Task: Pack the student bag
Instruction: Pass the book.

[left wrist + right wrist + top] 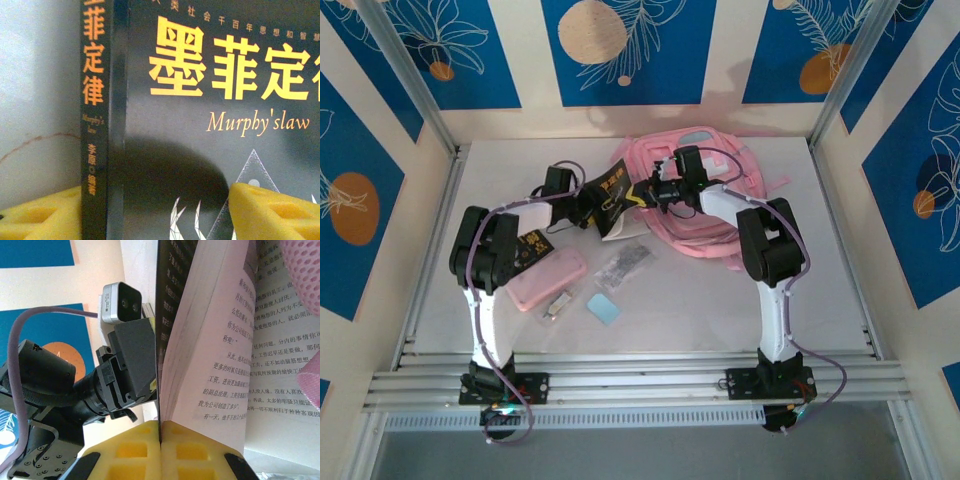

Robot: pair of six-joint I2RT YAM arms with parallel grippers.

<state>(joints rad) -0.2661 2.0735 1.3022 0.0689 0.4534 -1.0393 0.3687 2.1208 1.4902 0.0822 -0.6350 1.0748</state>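
Note:
The student bag (720,190), a soft pink backpack, lies at the back right of the table; its pink mesh (302,270) shows in the right wrist view. To the left of it a black book (612,205) with orange lettering hangs between both grippers. My right gripper (161,427) is shut on the book's thin black cover, and the pages (215,340) fan open beside it. My left gripper (155,192) faces the front cover (215,125). Its yellow fingers stand wide apart, one partly hidden behind the spine (95,150) and the other lying on the cover.
On the table's near left lie a flat pink pencil case (548,280), a small metal piece (557,307), a pale blue card (604,308), a grey packet (625,262) and a black-and-gold item (532,247). Aluminium rails (640,380) edge the front.

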